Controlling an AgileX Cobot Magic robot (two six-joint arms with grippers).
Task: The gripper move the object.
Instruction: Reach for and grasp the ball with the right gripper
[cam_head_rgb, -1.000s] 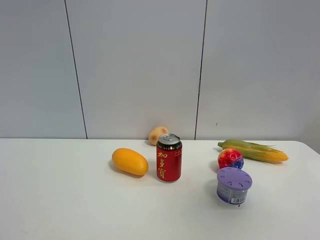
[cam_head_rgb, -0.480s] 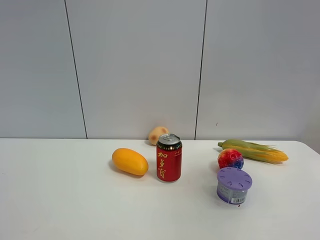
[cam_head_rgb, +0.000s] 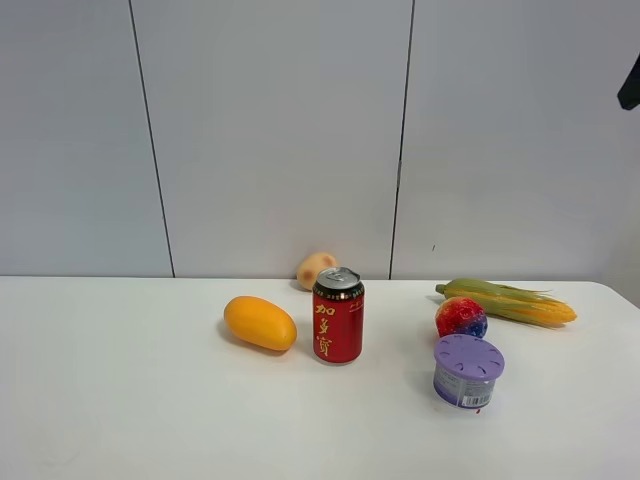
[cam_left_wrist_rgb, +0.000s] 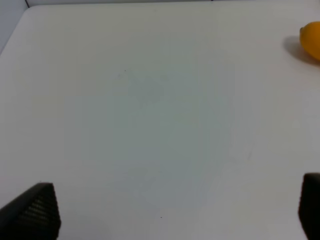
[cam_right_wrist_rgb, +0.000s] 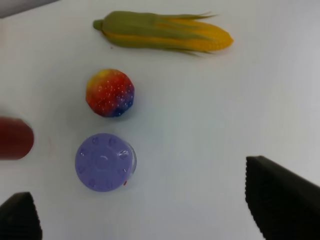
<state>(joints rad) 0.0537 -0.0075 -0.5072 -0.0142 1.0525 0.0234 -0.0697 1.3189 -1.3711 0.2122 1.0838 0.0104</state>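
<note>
Object (cam_right_wrist_rgb: 109, 93) untouched; right gripper (cam_right_wrist_rgb: 150, 212) wide open, empty.

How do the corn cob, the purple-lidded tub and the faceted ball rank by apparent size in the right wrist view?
Corn cob: clearly largest.
Purple-lidded tub and faceted ball: nearly alike; the tub looks slightly bigger, but its lid may sit nearer the camera.

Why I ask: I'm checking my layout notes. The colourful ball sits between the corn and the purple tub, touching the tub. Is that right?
Not quite. The ball sits between the corn and the purple tub, but apart from the tub, not touching it: the right wrist view shows bare table between them.
</note>
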